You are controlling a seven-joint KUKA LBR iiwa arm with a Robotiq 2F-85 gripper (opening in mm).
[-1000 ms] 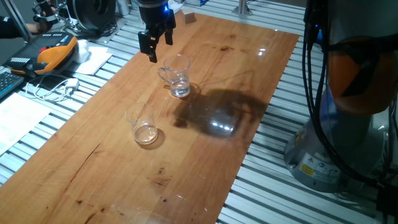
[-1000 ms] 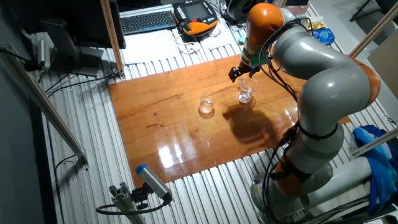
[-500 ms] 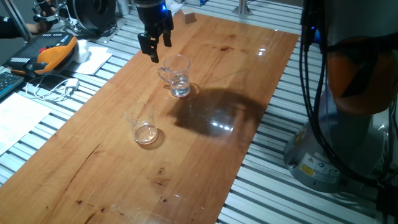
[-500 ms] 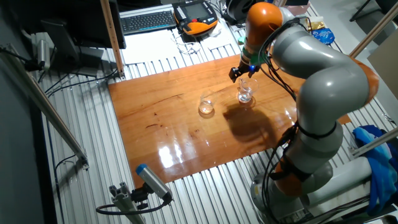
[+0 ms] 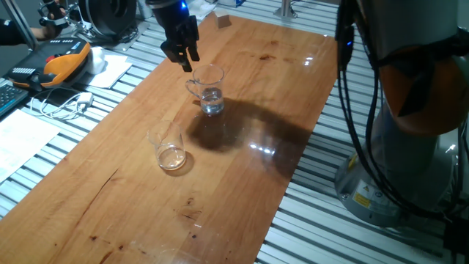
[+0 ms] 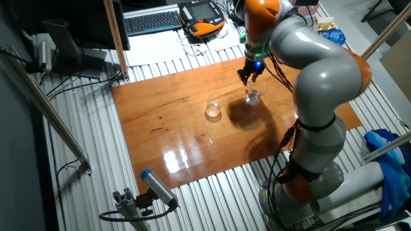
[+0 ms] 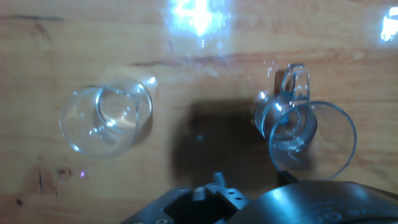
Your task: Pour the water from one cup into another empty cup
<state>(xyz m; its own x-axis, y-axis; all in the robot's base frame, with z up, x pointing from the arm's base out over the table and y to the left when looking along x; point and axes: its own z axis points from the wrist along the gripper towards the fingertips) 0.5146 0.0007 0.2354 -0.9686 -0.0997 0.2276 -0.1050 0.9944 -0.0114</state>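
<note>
Table (image 5: 249, 88) holds both glasses upright, well apart; arm's gripper (image 5: 182, 57) hovers well above mug (image 5: 208, 89) rim, off to one side, fingers apart, holding nothing; tumbler (image 5: 168, 147) nearer camera; water (image 5: 212, 105) in mug bottom

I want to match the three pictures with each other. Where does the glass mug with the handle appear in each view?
One fixed view: handled mug, upper centre of the wooden board, just below the gripper.
The other fixed view: mug, upper right of centre, under the gripper.
Hand view: mug, right side, handle toward the top.
Shared landmark: the handleless tumbler.
</note>
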